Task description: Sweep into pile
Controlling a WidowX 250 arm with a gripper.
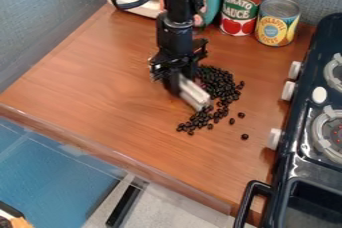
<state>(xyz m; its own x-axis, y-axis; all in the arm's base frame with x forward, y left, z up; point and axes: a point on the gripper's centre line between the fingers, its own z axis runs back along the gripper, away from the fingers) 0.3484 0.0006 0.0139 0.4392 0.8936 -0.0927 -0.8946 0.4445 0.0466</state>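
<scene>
One pale bar (194,94) is clamped in my claw (178,84), tilted, its free end at the black beans (217,81). Densest beans sit just beside me on the stove (289,147) side; a looser trail runs past the bar's end, few strays nearer the stove.

One black gripper (176,83), pointing down over a wooden counter (93,82), a pale tool (194,94) at a slant in its grasp. Dark beans (217,82), many: densest beside the tool, trailing past its lower end; a few strays towards the stove (294,154). Two cans, upright, side by side: one red (242,2), one yellow and blue (277,24). Stove at right, pale knobs.
</scene>
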